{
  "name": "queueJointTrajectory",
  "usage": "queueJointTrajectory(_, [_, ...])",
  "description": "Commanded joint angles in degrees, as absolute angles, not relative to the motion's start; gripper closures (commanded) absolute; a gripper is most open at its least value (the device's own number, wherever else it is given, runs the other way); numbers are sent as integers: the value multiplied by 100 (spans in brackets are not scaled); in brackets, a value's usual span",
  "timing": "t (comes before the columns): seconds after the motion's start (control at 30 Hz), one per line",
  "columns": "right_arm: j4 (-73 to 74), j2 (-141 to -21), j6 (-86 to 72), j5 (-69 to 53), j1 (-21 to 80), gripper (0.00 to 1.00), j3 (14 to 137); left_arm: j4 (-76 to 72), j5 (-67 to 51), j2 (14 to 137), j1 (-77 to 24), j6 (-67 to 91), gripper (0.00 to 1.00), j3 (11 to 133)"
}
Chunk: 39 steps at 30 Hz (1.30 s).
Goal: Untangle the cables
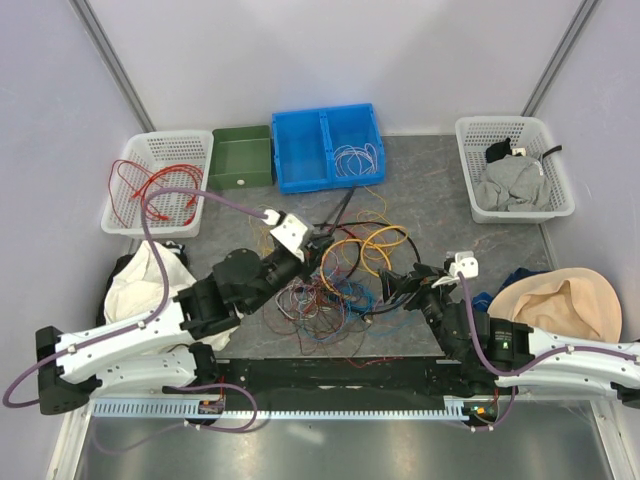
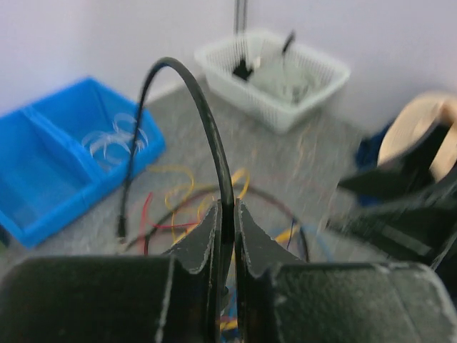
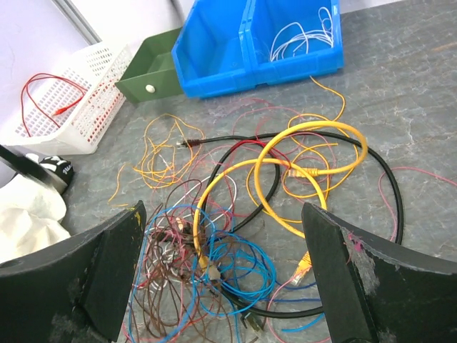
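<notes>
**Meanwhile, left jaws pinch the black cable**

Leftmost, the left jaws are clenched on the black cable (image 2: 203,114), which arches up out of them. The cables (image 1: 340,280) lie heaped mid-worktop (image 1: 430,190), between both arms and in front of the blue bin (image 1: 300,150). At the heap's right edge, the right jaws stand released, grasping nothing.

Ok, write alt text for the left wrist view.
The left gripper pinches a black cable that arches up and away over the table. Blurred behind lie loose coloured wires, a blue bin and a white basket.
</notes>
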State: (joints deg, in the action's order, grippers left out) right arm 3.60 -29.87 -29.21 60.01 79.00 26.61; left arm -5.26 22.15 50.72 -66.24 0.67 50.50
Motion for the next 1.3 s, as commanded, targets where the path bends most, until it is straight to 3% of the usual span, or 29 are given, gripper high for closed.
queueJointTrajectory(0.0, [44, -2865, -2663, 5959, 7936, 2, 2619, -1363, 1995, 4914, -6592, -194, 98, 5009])
queueJointTrajectory(0.23, [-184, -2979, -2540, 6047, 7936, 2, 2611, -598, 1355, 4615, -6601, -71, 98, 6212])
queueJointTrajectory(0.4, [-360, -3050, -2584, 5986, 7928, 2, 2514, -545, 1423, 4430, -6601, 113, 98, 6047])
queueJointTrajectory(0.5, [-396, -3041, -2575, 5994, 7928, 2, 2522, -493, 1853, 4464, -6601, 115, 98, 5950])
queueJointTrajectory(0.67, [-396, -3023, -2549, 5977, 7928, 2, 2505, 347, 4233, 5175, -6382, -149, 98, 6564])
queueJointTrajectory(0.73, [-396, -3032, -2566, 6003, 7936, 2, 2470, 981, 4517, 5683, -5735, 393, 98, 7080])
queueJointTrajectory(0.87, [-396, -3032, -2558, 6012, 7928, 2, 2382, 2398, 3842, 6378, -4318, 1581, 98, 7699])
queueJointTrajectory(1.1, [-404, -2795, -2435, 5968, 7928, 2, 2241, 2382, 2805, 7364, -2797, 1995, 98, 8234])
queueJointTrajectory(1.27, [-404, -2646, -2391, 5994, 7928, 2, 2092, 2022, 2303, 8041, -2295, 1855, 98, 8613])
